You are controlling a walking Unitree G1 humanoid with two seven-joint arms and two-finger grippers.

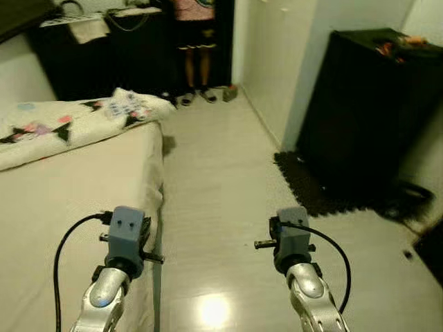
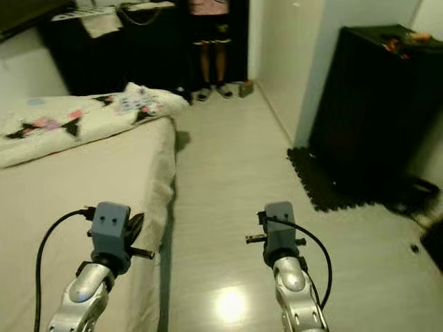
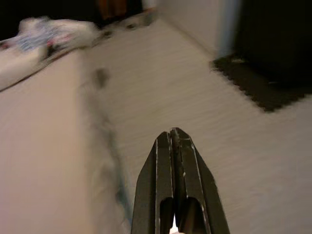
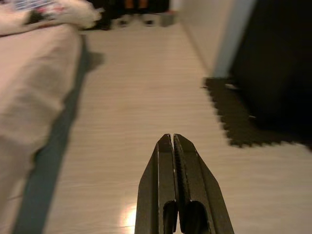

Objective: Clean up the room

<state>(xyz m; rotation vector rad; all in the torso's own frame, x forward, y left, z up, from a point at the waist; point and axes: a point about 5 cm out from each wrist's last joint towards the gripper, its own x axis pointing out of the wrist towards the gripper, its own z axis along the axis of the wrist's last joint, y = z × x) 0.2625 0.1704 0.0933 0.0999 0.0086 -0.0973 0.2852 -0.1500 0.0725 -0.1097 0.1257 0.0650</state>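
both silver arms reach forward at waist height, side by side and well apart. the left gripper (image 3: 174, 183) hovers over the edge of the bed (image 1: 76, 187), its two black fingers pressed together with nothing between them. the right gripper (image 4: 176, 187) hangs above the pale wood-look floor (image 1: 214, 187), also closed and empty. the bed carries a plain beige sheet, and a cream quilt (image 1: 76, 117) with pink and dark triangle patches lies bunched along its far end. a black foam mat (image 1: 311, 183) lies on the floor beside a tall dark cabinet (image 1: 367, 104) with something orange on top. at the far end a person's legs (image 1: 195, 66) stand near a dark desk (image 1: 83, 41).
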